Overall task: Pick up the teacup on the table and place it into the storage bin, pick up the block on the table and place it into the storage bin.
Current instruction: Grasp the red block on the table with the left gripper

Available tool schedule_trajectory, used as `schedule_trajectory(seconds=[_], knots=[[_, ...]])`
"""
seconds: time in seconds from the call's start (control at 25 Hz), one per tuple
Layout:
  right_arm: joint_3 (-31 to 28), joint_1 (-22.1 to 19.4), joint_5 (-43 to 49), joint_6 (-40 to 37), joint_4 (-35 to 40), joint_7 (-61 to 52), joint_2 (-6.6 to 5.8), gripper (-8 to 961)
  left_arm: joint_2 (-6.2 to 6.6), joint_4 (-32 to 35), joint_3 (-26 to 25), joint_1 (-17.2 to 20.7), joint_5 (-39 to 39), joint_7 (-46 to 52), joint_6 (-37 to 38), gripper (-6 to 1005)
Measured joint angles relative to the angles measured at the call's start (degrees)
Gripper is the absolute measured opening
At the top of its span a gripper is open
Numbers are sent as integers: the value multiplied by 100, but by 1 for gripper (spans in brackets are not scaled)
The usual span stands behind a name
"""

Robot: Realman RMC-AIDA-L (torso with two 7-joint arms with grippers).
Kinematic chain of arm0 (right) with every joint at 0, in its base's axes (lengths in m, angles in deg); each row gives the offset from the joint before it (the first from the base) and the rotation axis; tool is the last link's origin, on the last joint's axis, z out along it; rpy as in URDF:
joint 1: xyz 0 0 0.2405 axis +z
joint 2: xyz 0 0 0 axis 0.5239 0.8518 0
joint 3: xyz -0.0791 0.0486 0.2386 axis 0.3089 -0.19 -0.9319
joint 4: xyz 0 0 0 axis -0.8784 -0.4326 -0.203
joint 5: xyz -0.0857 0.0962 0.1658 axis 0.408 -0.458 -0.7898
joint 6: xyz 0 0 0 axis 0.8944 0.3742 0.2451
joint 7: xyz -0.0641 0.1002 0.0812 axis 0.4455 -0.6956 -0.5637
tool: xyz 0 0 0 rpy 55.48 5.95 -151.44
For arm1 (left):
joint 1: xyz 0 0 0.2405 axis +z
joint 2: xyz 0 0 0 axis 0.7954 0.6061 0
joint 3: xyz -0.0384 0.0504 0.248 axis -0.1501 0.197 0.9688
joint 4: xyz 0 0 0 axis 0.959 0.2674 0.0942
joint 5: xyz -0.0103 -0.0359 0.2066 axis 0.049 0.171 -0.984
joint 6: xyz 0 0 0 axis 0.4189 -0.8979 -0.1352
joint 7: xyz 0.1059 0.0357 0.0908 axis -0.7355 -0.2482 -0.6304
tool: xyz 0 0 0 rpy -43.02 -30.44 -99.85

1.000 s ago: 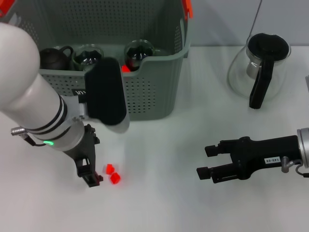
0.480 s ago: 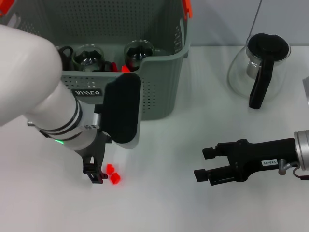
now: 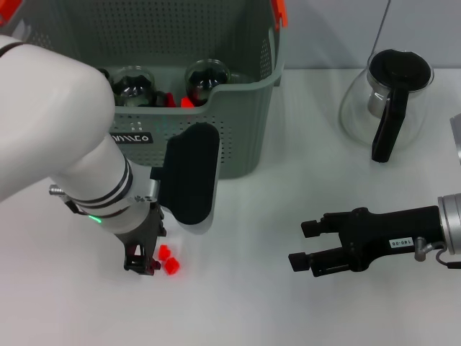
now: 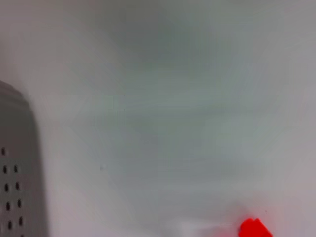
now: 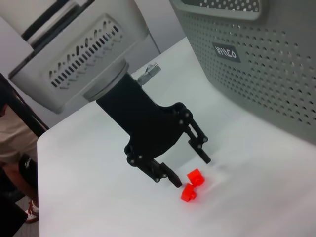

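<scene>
1. The left end effector (image 3: 142, 261) was low over the white tabletop (image 3: 245, 303), in front of the storage bin (image 3: 238, 137); its fingers (image 5: 200, 145) stood apart, with nothing between them.
2. Two small red blocks (image 3: 168, 259) lay on the tabletop just beside that end effector (touching each other, or nearly so); in the right wrist view they sat (image 5: 191, 185) just past the fingertips, outside the gap; the left wrist view showed one red piece (image 4: 254, 229) at its edge.
3. The storage bin stood at the back left of the tabletop; dark glass cups (image 3: 133, 83) and some red pieces (image 3: 186, 102) were inside it.
4. The right end effector (image 3: 306, 245) hovered over the tabletop well to the right, its fingers apart and holding nothing.
5. A glass jug with a black handle (image 3: 389, 97) stood at the back right.
</scene>
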Motion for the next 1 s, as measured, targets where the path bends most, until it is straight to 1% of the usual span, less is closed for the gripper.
schedule_trajectory(seconds=[0.12,0.52,0.76,1.0], knots=[[-5,-1,0,0,0,6,-1,882,-6,-12,17,-13,27,22,-6,516],[-14,-26,0,7,0,52,-1,885,-14,-168,82,-156,53,67,-3,510],[-22,-36,0,12,0,67,-1,884,-22,-381,62,-290,168,68,-15,511],[-24,-36,0,18,0,76,-10,885,-22,-417,40,-309,184,114,-52,511]])
